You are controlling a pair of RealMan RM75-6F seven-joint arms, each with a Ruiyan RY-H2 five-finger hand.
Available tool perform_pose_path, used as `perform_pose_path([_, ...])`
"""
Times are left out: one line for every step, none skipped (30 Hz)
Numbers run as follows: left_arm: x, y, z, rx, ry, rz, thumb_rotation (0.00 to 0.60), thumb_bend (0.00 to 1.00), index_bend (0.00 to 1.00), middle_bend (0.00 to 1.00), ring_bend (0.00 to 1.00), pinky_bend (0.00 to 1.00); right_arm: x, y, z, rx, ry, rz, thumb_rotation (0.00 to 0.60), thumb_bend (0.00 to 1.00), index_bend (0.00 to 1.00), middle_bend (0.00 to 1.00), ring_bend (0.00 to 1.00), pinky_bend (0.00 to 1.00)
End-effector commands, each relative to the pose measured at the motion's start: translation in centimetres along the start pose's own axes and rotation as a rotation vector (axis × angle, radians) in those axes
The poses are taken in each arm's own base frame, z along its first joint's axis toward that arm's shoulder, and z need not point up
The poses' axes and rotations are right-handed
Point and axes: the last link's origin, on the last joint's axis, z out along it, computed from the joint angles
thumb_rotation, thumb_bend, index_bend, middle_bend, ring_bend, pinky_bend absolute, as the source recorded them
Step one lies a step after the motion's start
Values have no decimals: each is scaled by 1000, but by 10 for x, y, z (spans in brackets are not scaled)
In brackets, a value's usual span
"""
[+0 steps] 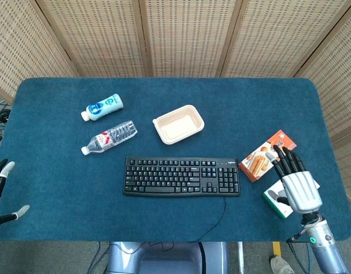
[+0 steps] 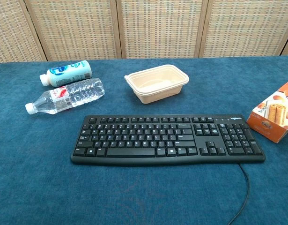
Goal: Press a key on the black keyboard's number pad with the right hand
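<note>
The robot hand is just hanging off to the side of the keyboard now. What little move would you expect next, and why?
Probably nothing more than drawing the right robot hand further toward the table's near edge. It hovers open, fingers spread, above the white box and beside the orange snack box, well clear of the black keyboard, whose number pad nothing touches. That looks like retreat, though I cannot confirm a key was pressed.

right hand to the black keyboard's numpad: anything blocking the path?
Nothing visible blocks it. The right hand hovers open over the white box, off the keyboard's right end. The orange snack box sits just beyond that line, close to the number pad, so a high approach looks safest.
</note>
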Motion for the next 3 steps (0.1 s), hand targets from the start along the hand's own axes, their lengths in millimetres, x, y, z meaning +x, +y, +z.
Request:
perform_pose_path([0,0,0,-2,3,3,600,0,0,0,0,0,-2,21,-23,-64,-5,-7,600,0,62,0,0,0])
perform_pose_path([-1,0,0,-3,5,4,600,0,0,0,0,0,-2,23,-26,-73,-1,-5,600,0,62,0,0,0])
perform_pose_path([-1,1,-1,-4,6,4,600,0,0,0,0,0,-2,25,-29,-81,5,3,600,0,62,0,0,0])
